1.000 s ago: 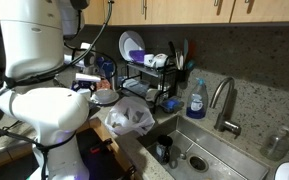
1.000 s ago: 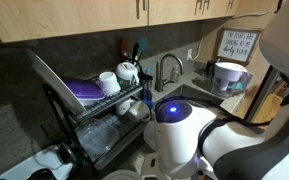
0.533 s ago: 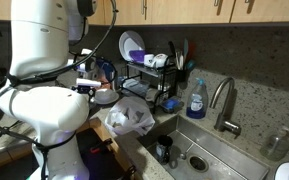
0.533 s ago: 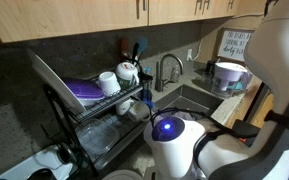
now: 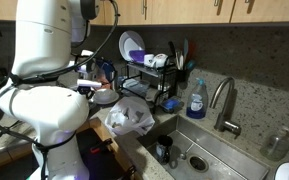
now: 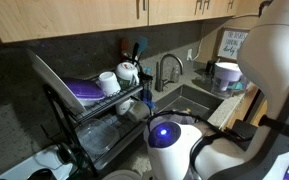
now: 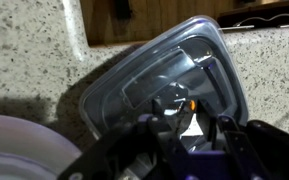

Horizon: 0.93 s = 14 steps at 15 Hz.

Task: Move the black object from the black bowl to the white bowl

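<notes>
Wrist view, nearest first: the pincer (image 7: 184, 138) fills the bottom edge. Its two dark fingers (image 7: 144, 135) stand apart with a moderate gap and grip nothing that can be made out.

Just beyond the fingertips, a clear plastic container (image 7: 154, 75) with rounded corners lies tilted on the speckled stone table (image 7: 24, 50). Inside it, right at the gap between the fingers, sits a small black object (image 7: 170, 104) with an orange fleck. The picture is too blurred to tell whether a finger touches it.

A pale round dish (image 7: 19, 150) shows at the lower left, just beside the container, and its contents cannot be seen. Past the container, the table's far edge meets a wooden strip (image 7: 154, 20).

In an exterior view, the white arm (image 5: 49, 90) takes up the near side of the table. Beyond it lies crumpled clear plastic (image 5: 132, 117), close to the edge where the table drops into the sink (image 5: 199, 155). A dark cup (image 5: 164, 150) stands in the sink.

A blue soap bottle (image 5: 195, 100) and a curved faucet (image 5: 224, 100) stand along the table's back edge. The dish rack (image 5: 149, 80) stands against the back wall, holding upright plates.

In an exterior view, the same rack holds a purple plate (image 6: 84, 90) and white mugs (image 6: 109, 82). A clear jug (image 6: 227, 76) stands at the far corner.
</notes>
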Motion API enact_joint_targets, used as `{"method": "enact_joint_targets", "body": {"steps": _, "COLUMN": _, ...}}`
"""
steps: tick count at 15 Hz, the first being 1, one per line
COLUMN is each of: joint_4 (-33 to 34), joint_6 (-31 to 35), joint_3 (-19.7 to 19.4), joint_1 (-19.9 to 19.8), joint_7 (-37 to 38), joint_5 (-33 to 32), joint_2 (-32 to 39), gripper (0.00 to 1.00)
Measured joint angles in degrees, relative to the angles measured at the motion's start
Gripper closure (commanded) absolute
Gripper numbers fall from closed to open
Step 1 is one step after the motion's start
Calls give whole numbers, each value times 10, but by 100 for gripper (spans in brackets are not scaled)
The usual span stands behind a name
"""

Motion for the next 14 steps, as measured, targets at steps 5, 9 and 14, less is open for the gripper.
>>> {"method": "enact_joint_targets", "body": {"steps": 5, "joint_4": 6, "joint_6": 0, "joint_3": 1, "joint_1": -3, "joint_7": 0, "joint_5": -8, "joint_2": 2, "gripper": 100}}
{"method": "enact_joint_targets", "body": {"steps": 9, "joint_4": 14, "joint_6": 0, "joint_3": 1, "joint_1": -6, "joint_7": 0, "joint_5": -22, "joint_2": 1, "gripper": 99}}
{"method": "enact_joint_targets", "body": {"steps": 14, "joint_4": 33, "joint_6": -1, "joint_3": 0, "joint_1": -13, "joint_7": 2, "joint_5": -50, "joint_2": -6, "gripper": 99}}
